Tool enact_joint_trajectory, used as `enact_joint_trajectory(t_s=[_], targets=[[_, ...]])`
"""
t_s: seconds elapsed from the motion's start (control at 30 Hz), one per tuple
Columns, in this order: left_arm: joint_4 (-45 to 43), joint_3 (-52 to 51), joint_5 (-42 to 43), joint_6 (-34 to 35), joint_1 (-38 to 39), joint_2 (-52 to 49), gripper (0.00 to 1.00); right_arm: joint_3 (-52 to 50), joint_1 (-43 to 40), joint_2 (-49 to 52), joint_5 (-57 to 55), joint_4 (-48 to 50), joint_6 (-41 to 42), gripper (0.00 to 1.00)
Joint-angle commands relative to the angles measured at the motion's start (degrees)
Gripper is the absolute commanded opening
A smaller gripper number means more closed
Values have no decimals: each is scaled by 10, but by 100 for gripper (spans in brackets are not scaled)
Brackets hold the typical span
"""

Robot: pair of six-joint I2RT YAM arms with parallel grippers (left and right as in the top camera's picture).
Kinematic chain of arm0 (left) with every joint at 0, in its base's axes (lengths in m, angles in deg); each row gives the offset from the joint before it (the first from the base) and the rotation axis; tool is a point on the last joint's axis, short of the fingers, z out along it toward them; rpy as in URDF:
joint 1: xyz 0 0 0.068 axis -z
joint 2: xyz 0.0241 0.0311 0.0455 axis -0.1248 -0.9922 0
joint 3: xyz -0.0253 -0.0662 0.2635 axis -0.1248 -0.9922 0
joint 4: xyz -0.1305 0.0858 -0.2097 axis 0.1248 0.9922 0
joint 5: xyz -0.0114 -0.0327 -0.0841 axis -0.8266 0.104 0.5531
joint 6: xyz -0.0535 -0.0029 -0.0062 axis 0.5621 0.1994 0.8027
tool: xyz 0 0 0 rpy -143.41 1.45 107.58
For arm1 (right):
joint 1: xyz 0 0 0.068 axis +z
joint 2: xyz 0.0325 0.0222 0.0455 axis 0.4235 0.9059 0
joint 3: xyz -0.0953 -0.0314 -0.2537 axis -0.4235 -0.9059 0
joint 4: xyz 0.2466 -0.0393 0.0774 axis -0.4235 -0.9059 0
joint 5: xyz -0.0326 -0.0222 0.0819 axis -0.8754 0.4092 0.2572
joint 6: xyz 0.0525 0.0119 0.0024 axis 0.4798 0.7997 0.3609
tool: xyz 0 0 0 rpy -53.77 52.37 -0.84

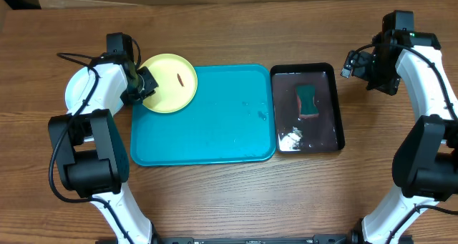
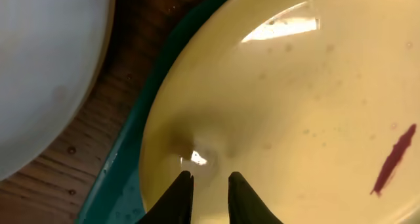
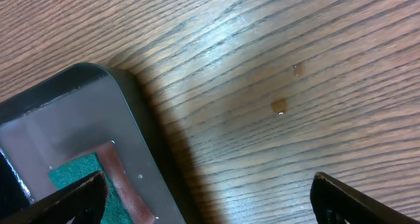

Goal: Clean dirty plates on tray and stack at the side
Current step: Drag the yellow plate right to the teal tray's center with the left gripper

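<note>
The pale yellow plate (image 1: pixel 169 83) with a reddish-brown smear lies over the far left corner of the turquoise tray (image 1: pixel 215 129), its far edge past the tray's rim. It fills the left wrist view (image 2: pixel 295 106). My left gripper (image 1: pixel 145 81) (image 2: pixel 209 179) is at the plate's left part, its fingers nearly together above the plate's surface with nothing between them. A white plate (image 1: pixel 74 92) (image 2: pixel 46 66) lies on the table left of the tray, partly under my left arm. The light blue plate is out of view. My right gripper (image 1: pixel 352 63) (image 3: pixel 207 184) is open and empty over the table.
A glossy black tray (image 1: pixel 330 108) (image 3: pixel 131 138) stands right of the turquoise tray, holding a green sponge (image 1: pixel 308 101) (image 3: pixel 79 175), some liquid and white foam (image 1: pixel 290 137). The turquoise tray is wet in places. My right gripper hovers near the black tray's far right corner.
</note>
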Motion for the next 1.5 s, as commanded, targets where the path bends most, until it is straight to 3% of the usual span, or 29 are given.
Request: enact_joint_trajectory(t_s=[0.0, 0.47, 0.87, 1.47], targets=[[35, 60, 13, -11, -3, 5, 21, 6, -2, -9, -4, 2, 4, 100], [102, 85, -73, -10, -3, 6, 23, 6, -2, -9, -4, 2, 4, 100], [47, 16, -79, -4, -3, 6, 24, 6, -2, -9, -4, 2, 4, 100], [40, 0, -82, -4, -3, 6, 18, 6, -2, -9, -4, 2, 4, 100]])
